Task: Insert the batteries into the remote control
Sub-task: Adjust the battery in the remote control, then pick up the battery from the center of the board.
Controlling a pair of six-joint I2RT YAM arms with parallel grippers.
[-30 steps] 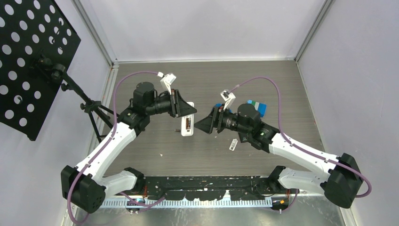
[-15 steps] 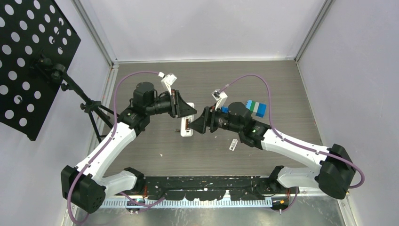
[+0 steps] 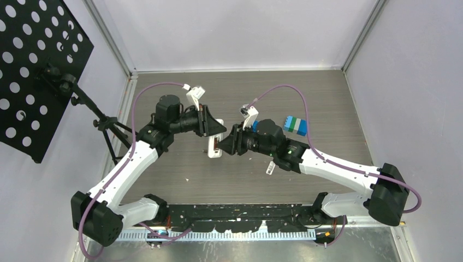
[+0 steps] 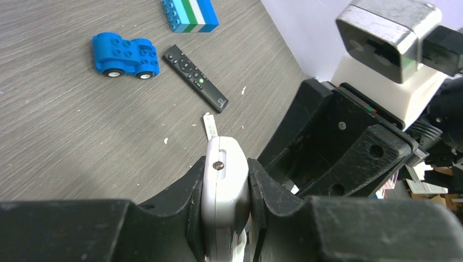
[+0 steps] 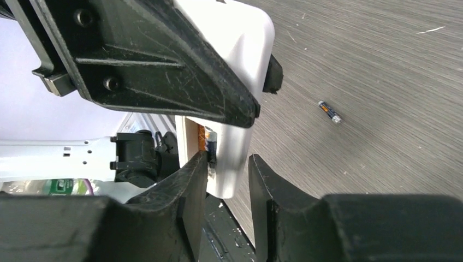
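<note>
My left gripper is shut on a white remote control, holding it on edge above the table. The remote's open compartment faces my right gripper, and an orange and dark battery sits inside it. My right gripper straddles the remote's lower end. One of its fingers is against the compartment side, and a gap shows at the other, so the jaws are open. Another dark battery with an orange band lies loose on the table.
A black remote, a blue toy car and a striped brick block lie on the far right of the table. A small clear-white piece lies under my right arm. A tripod with a perforated black board stands at left.
My right gripper has moved left up to the remote's end, and its jaws have narrowed around it. The left arm has held the remote still.
</note>
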